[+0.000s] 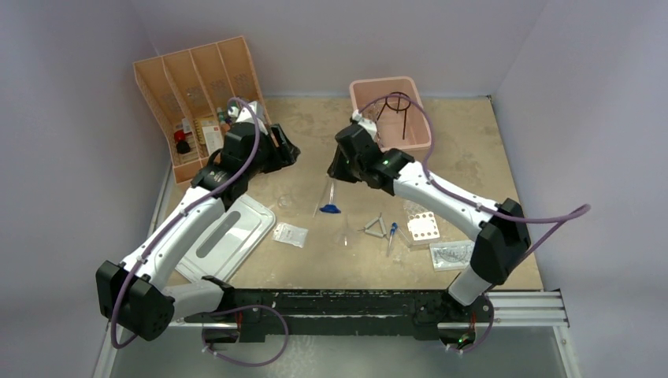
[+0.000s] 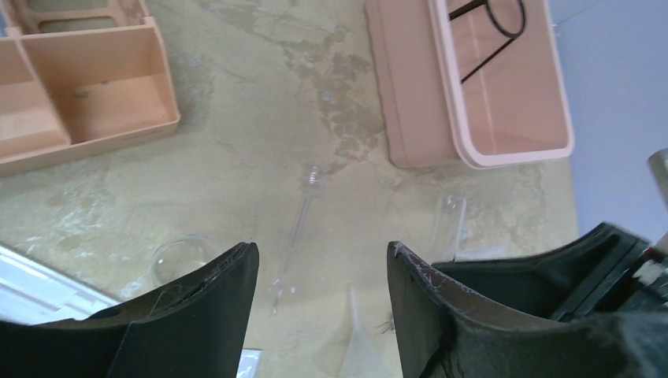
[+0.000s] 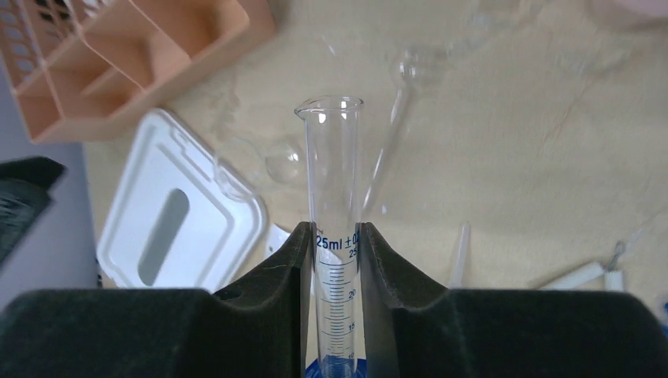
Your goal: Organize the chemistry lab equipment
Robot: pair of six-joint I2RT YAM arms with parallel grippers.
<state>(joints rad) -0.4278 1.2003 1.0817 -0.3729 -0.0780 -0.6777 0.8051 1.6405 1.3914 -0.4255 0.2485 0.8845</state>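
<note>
The right arm's fingers (image 3: 272, 283) are clamped on a clear glass graduated cylinder with a blue foot (image 3: 335, 181), held over the middle of the table (image 3: 512, 157). Smooth glass in so narrow a pinch could slide or swivel, I'd say, and drop onto the thin glass tube with a bulb end (image 3: 390, 138) and the small round glass flask (image 3: 280, 161) lying below. The left arm's fingers (image 2: 205, 307) hang spread and empty nearby, and a swing toward the orange divided tray (image 3: 157, 63) might clip them.
</note>
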